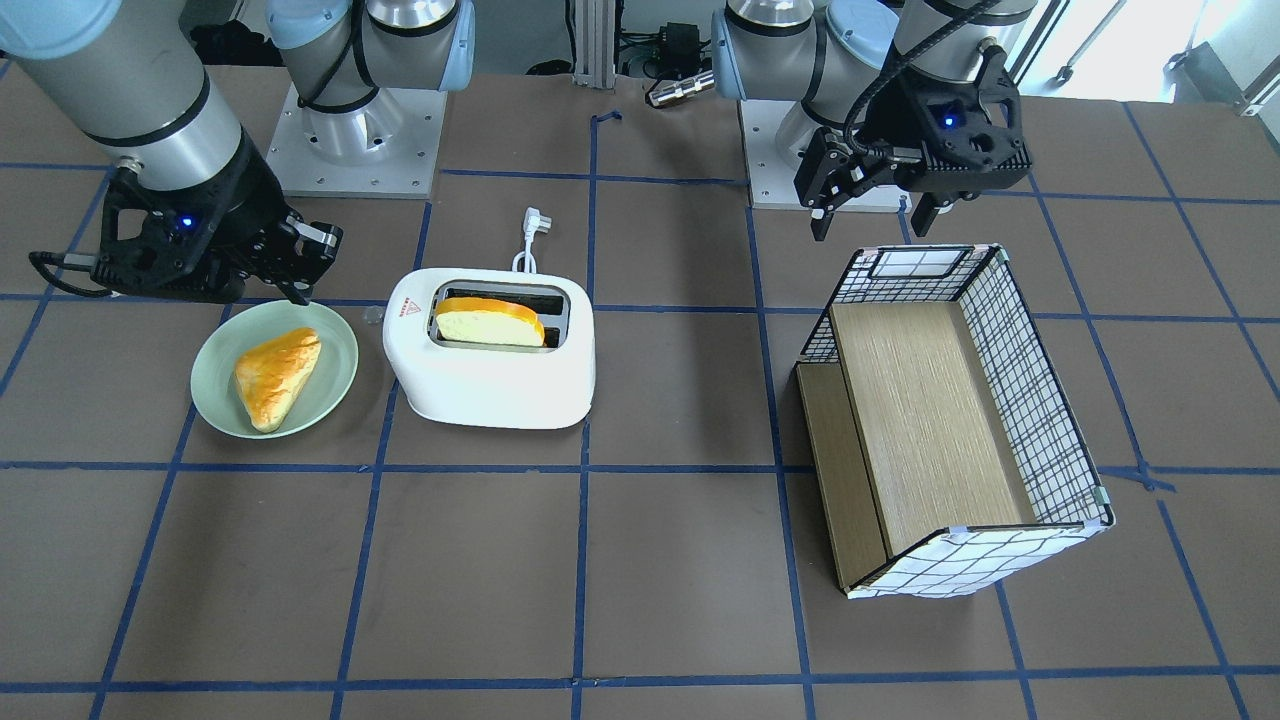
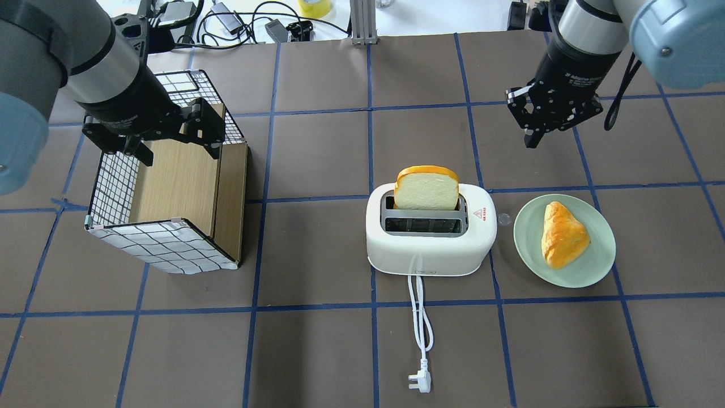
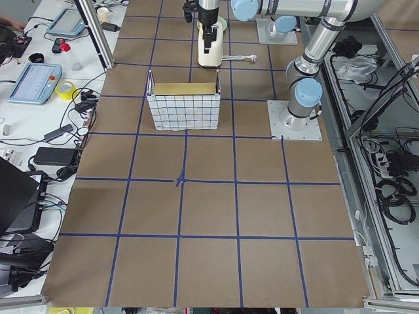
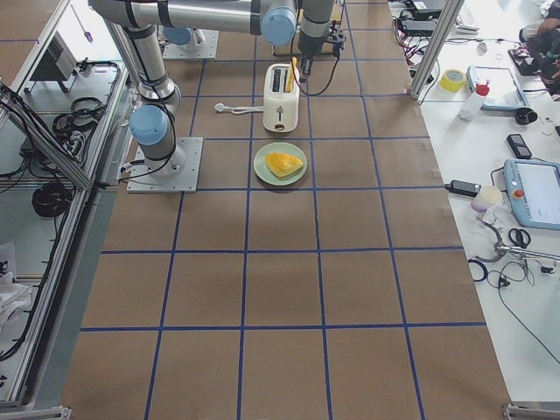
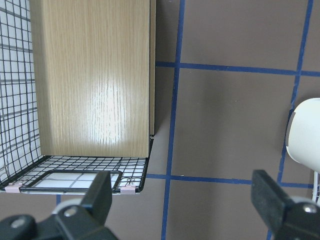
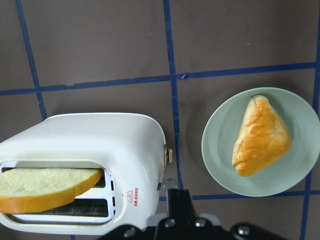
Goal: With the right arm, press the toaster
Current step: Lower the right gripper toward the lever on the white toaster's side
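Toaster (image 2: 430, 235) sat near table centre, slightly toward robot's-right edge. Cord plug (image 2: 420, 381) lay toward robot-side edge. Bread slice (image 2: 426, 188) stood tall in slot nearer far edge. Right gripper (image 2: 533, 141) had fingers pressed together, held nothing, and hung in air by toaster's lever (image 6: 169, 155) end, clear of toaster. Green plate (image 2: 595, 265) with pastry (image 2: 562, 235) sat just beside that end, toward right edge. Left gripper (image 5: 182, 182) was spread wide, empty, above wire basket (image 2: 164, 249) near left edge.
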### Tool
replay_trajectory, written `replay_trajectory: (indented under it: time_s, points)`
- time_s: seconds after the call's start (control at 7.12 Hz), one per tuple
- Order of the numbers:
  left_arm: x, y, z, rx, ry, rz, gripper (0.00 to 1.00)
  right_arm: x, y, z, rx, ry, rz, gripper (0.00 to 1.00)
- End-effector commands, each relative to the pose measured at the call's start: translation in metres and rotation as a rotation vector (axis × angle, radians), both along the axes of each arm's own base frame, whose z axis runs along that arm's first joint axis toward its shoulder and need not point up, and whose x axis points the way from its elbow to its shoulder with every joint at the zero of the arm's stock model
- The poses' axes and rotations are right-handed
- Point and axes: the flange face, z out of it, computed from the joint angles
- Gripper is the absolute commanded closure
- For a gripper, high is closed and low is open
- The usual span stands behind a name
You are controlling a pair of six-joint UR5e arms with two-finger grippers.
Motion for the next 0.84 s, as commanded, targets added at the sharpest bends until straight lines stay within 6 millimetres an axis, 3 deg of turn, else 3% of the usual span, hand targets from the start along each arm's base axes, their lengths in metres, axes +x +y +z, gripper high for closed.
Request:
replay_trajectory:
  time_s: [0.0, 0.28, 0.7]
  points:
    - [0.000, 0.000, 0.000, 0.000, 0.000, 0.000, 0.00, -0.028, 0.012, -0.058, 0.058, -0.118, 0.038, 1.00]
    - [0.000, 0.000, 0.000, 0.000, 0.000, 0.000, 0.00, -0.019, 0.026, -0.096, 0.070, -0.205, 0.057, 1.00]
    - [0.000, 0.000, 0.000, 0.000, 0.000, 0.000, 0.00, -0.018, 0.037, -0.121, 0.084, -0.220, 0.100, 1.00]
